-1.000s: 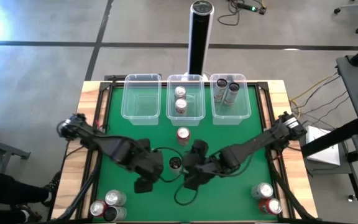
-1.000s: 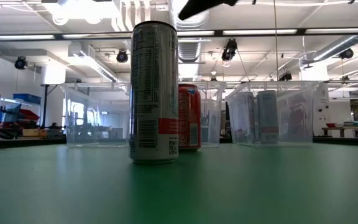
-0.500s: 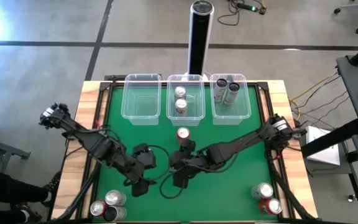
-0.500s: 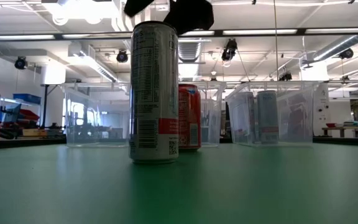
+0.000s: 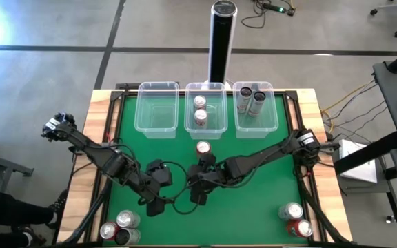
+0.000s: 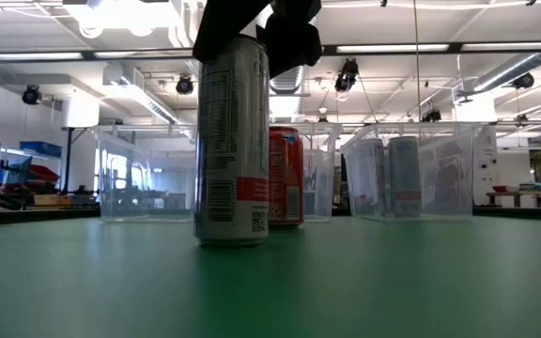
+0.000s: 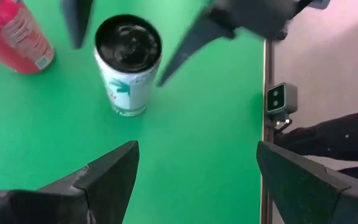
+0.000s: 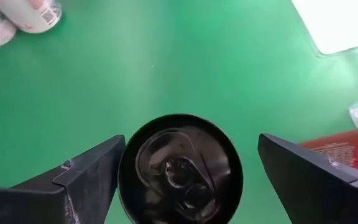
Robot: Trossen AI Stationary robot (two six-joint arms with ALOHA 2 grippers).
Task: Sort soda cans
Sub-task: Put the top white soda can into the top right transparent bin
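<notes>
Right gripper [image 8: 179, 180] directly over dark-topped silver can [image 8: 180, 167], fingers spread wide either side, not touching: set for a straddle grasp. Can upright mid-mat, just short of red can [image 5: 202, 149] and middle tub [image 5: 220, 110]. Left gripper [image 7: 197, 177] beside can, fingers apart, empty, waiting.

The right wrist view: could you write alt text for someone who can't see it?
Looking straight down, the open right gripper straddles the dark top of an upright soda can standing on the green table, one finger on each side. A red can shows at one edge, and two pale cans stand at a far corner.
</notes>
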